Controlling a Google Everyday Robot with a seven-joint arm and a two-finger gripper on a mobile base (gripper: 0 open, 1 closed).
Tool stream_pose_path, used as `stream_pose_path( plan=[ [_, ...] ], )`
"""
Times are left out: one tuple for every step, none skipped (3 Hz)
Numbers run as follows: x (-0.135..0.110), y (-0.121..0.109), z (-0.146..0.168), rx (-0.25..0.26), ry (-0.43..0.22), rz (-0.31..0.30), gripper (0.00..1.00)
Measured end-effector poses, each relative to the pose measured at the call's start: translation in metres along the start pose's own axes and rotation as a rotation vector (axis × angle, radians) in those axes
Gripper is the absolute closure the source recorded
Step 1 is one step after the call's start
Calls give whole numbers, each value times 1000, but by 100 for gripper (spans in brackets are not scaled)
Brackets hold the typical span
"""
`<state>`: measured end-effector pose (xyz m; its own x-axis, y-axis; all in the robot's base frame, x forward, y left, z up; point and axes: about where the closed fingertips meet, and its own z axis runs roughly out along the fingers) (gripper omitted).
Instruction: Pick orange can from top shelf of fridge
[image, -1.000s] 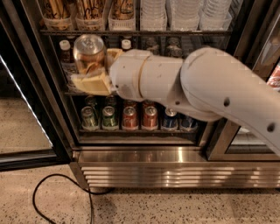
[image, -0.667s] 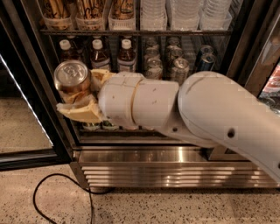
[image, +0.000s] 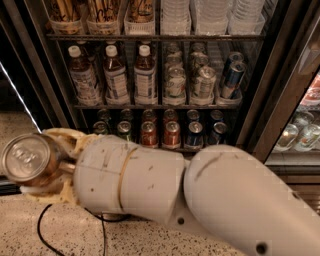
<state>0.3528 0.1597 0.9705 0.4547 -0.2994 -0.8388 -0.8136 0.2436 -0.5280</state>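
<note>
My gripper (image: 42, 167) is at the lower left, well out of the fridge (image: 160, 75) and in front of its base. It is shut on the orange can (image: 27, 159), whose shiny silver lid with pull tab faces the camera. Cream fingers (image: 62, 136) wrap the can above and below. The top shelf (image: 155, 36) runs across the top of the view, with clear ribbed trays holding more tan-orange cans (image: 102, 12) at the left. My white arm fills the lower middle and right.
The middle rack holds three brown bottles (image: 116, 75) and silver-green and blue cans (image: 230, 75). The lower rack holds short red, green and blue cans (image: 171, 132). A black cable (image: 45, 232) lies on the speckled floor. A second door frame (image: 280, 100) stands at right.
The gripper with the can has moved down and left, away from the fridge shelves and closer to the camera. The arm now hides the fridge's base.
</note>
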Motion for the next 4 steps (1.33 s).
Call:
stream_pose_path(
  plan=[
    [-19, 6, 2, 10, -4, -41, 100],
    [-18, 3, -2, 7, -5, -33, 100],
    [-12, -16, -40, 41, -18, -4, 100],
    [-4, -32, -94, 94, -7, 6, 100]
  ],
)
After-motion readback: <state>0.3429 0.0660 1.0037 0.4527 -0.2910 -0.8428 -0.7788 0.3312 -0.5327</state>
